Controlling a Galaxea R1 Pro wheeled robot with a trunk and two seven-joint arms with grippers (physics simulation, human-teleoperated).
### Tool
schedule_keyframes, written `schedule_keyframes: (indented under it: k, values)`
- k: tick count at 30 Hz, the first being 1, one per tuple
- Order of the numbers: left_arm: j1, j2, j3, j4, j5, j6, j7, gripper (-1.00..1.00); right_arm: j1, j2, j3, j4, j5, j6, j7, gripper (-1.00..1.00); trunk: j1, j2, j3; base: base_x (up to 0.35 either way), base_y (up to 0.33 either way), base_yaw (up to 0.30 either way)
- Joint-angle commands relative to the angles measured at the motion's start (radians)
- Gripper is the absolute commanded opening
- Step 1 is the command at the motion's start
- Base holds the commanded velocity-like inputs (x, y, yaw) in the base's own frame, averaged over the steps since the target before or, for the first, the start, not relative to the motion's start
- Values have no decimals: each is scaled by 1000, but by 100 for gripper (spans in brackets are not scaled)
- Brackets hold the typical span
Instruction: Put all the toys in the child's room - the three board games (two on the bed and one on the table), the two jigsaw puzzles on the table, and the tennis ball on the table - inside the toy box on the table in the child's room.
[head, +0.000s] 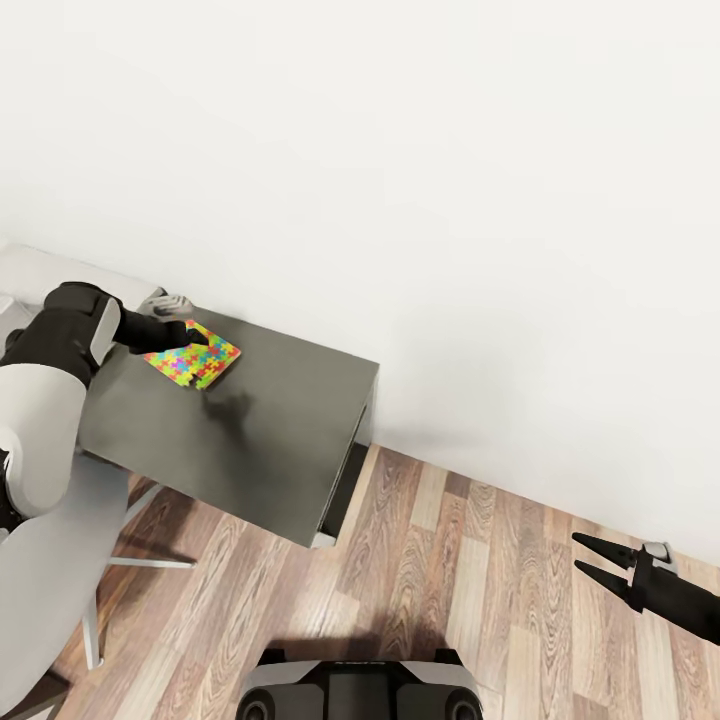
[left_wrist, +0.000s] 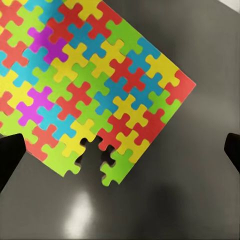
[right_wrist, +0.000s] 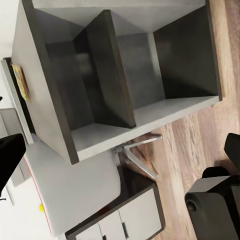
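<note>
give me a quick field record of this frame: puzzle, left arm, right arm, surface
puzzle: one jigsaw puzzle lying flat on the dark grey side unit, with a gap at one edge
left gripper: over the puzzle, jaws open, holding nothing
right gripper: over the wood floor, away from the unit, jaws open, empty
shelves: side unit's open compartments look empty

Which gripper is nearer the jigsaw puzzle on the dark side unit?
Left. The left gripper is right over the puzzle, open. The right gripper hangs far off over the wooden floor, also open.
</note>
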Motion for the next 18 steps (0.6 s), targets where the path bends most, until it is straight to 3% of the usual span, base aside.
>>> schedule_keyframes:
  k: [1,12,18]
  values:
    - [-1,-1,4,-1,-11,4,-9,100,-1,0,-1,0,1,4,3,100,1,-2,-1,46,17,0]
    - [-1,0,4,-2,-10,4,-9,100,-1,0,-1,0,1,4,3,100,1,-2,-1,16,7,0]
    - [-1,0,5,-2,-10,4,-9,100,-1,0,-1,0,1,4,3,100,1,-2,-1,105,99,0]
